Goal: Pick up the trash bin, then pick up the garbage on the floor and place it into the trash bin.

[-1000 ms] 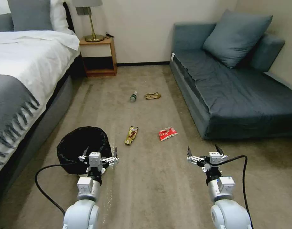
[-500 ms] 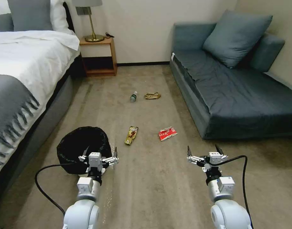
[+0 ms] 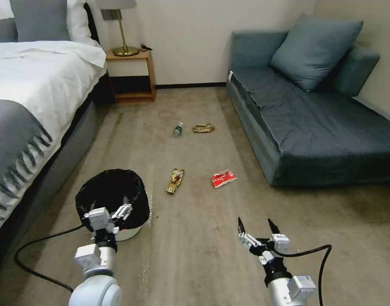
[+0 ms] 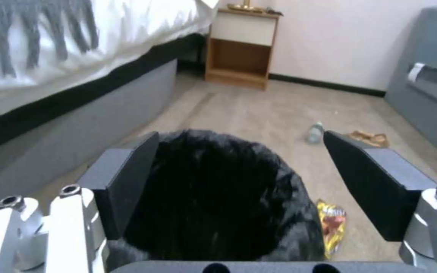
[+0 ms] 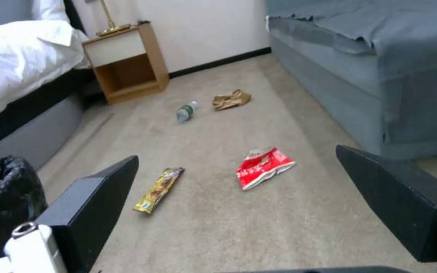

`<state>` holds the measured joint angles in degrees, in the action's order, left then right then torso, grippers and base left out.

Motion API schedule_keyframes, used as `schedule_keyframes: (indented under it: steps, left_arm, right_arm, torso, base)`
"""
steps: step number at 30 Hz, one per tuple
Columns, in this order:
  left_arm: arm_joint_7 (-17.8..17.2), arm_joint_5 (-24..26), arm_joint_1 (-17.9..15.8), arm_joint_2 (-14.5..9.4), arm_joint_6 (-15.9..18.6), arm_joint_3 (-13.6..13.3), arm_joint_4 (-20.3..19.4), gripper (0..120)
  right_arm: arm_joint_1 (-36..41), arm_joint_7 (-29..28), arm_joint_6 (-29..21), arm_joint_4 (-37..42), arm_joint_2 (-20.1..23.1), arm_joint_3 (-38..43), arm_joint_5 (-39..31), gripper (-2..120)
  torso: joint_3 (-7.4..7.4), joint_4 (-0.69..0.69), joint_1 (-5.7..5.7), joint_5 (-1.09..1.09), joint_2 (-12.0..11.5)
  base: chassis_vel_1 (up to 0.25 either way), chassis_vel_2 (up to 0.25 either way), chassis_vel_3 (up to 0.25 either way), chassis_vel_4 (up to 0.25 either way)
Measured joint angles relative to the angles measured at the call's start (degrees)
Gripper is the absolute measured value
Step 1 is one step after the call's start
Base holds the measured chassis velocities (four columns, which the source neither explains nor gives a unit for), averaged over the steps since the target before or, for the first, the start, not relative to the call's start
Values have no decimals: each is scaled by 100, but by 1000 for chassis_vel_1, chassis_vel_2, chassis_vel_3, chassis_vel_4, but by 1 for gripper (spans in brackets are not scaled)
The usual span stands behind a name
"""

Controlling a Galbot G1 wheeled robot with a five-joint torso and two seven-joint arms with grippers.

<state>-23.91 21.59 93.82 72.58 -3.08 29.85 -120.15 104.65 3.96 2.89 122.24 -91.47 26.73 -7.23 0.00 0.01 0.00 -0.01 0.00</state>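
Evidently the bin is stood on the carpet beside the bed, within the left arm's reach. The left gripper is held spread at its near rim (no contact can be confirmed), the black liner framed between its jaws. The right gripper is held released above bare carpet, well short of the wrappers.

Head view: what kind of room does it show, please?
Probably a bedroom, perhaps in a hotel: a bed with white linen and a grey fringed throw, a small wooden nightstand carrying a brass lamp, and a blue-grey fabric sofa on beige carpet.
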Motion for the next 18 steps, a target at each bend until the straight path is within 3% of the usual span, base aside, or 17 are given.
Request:
schedule_keyframes:
  steps: [13,18]
  left_arm:
    - [-87,207,-241,-300,130,34,201,80]
    - [-279,774,-374,-445,494,99,205,79]
  right_arm:
    - [-242,37,107,-178,52,86,-56,100]
    - [-322,59,117,-208,125,151,-115,100]
  torso:
    - [1,0,0,1,0]
    - [1,-1,0,0,0]
  base:
    - [0,0,0,0]
    - [0,0,0,0]
